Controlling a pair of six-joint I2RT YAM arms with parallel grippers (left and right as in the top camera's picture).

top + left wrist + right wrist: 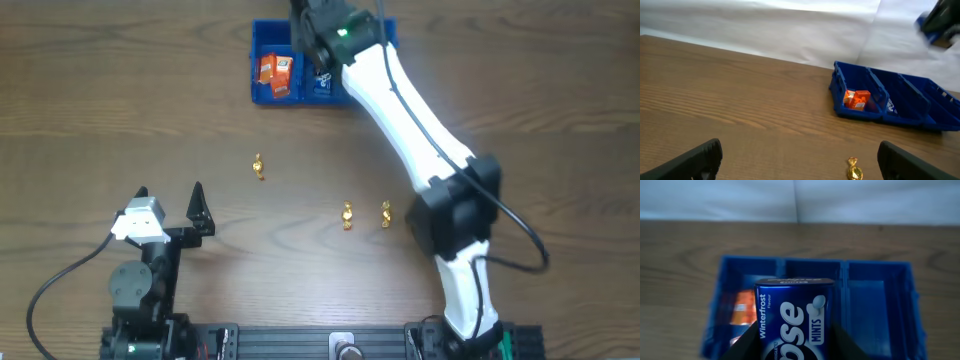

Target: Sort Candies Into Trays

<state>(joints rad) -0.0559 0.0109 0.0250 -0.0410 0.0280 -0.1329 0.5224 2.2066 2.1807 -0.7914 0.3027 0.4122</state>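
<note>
Blue tray (262, 45) at top centre. Orange candies (277, 75) in its left compartment, and next to them a blue-white item (323, 84), maybe a pack. Right gripper (312, 38) above the tray. Three gold candies (347, 215) loose on the table (100, 120). Left gripper (170, 200) at lower left, fingers spread.

The bench (100, 110) is mid-brown with darker wood-grain streaks. The tray (905, 100) is bright blue all over. The small boxes (276, 76) in it are orange with white patches. The three loose candies (259, 166) (347, 215) (386, 213) have shiny gold wrappers. The mint tin (792, 320) is deep glossy blue with white lettering. The right arm (400, 100) is white with black joints and a green light. The left arm (150, 270) is black, with a white and grey block at the wrist.
</note>
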